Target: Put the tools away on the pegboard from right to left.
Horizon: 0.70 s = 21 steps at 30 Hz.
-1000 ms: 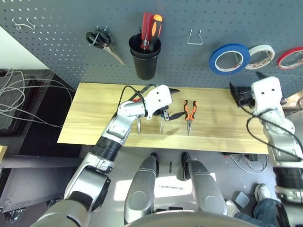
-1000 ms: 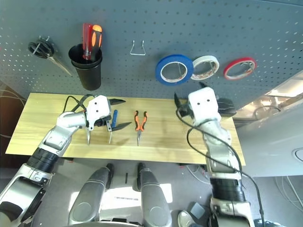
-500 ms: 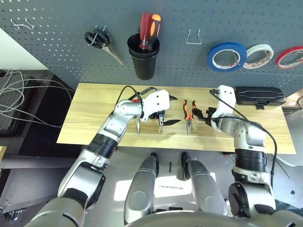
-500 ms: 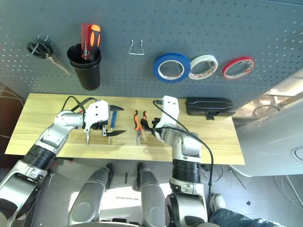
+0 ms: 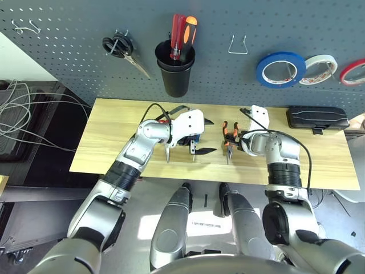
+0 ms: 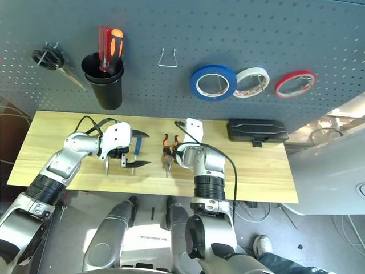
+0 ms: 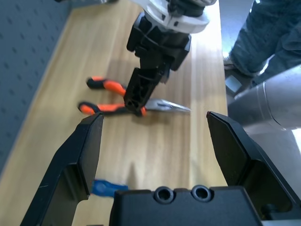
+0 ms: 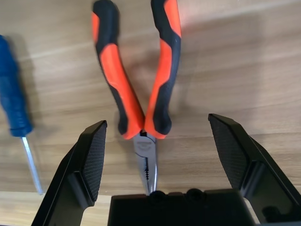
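The orange-and-black pliers point(image 8: 136, 89) lie on the wooden table point(image 5: 114, 142), tips toward me. My right gripper point(image 5: 231, 137) hovers open just over their handles, one finger point(image 8: 91, 155) on each side and touching nothing. My left gripper point(image 6: 141, 149) stands open a little to the left, above the slim blue-handled screwdriver point(image 6: 137, 142). The red-handled scissors point(image 5: 167, 154) lie mostly hidden under my left wrist. The blue tape roll point(image 5: 279, 68) hangs on the dark grey pegboard point(image 5: 68, 68).
On the board hang black-handled scissors point(image 5: 121, 48), a black cup point(image 5: 175, 74) with red and orange screwdrivers, a bare wire hook point(image 5: 238, 45), a white tape roll point(image 5: 319, 68) and a red one point(image 5: 353, 73). A black case point(image 5: 316, 117) lies at the table's back right.
My right arm has swung down from beside the blue tape on the board to the pliers at mid-table. The left gripper has barely moved.
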### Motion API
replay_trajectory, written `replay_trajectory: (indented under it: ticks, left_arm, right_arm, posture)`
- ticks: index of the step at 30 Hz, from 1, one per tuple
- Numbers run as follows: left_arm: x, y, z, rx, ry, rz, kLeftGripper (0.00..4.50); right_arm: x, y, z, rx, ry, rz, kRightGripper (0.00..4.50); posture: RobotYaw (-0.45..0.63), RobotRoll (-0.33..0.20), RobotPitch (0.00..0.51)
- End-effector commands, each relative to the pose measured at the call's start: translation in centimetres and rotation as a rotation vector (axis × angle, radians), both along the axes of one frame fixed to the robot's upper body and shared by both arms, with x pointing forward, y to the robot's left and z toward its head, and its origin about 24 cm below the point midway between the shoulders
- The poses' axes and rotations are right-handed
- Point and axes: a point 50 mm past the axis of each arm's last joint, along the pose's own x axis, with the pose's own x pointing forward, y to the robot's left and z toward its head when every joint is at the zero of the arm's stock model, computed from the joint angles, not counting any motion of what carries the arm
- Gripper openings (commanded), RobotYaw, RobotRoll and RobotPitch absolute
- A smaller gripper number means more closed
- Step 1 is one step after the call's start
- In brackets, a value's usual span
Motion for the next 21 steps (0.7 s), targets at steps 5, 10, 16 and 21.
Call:
replay_trajectory:
  ticks: [5,10,16,21]
  left_arm:
    - [-0.7,-0.2,-1.2,0.033,0.034,-0.01,4.5]
    - [-0.5,0.9,-3.0,0.131,0.073,0.042,4.5]
    - [0.3,2.1,-4.4,0.215,0.091,0.149,4.5]
    - [1.2,2.3,-4.3,0.222,0.063,0.209,4.5]
  right_arm:
    - [-0.6,-0.3,-3.6,-0.035,0.035,0.005,4.46]
    - [-0.3,0.2,-4.5,-0.041,0.025,0.004,4.46]
    - [-0.3,1.5,-4.6,-0.041,0.034,0.036,4.46]
    - [-0.9,1.8,-5.1,-0.032,0.096,0.045,4.46]
  posture:
    - [0.15,0.0,0.375]
    - [0.15,0.0,0.375]
    - [0.15,0.0,0.377]
    - [0.15,0.0,0.376]
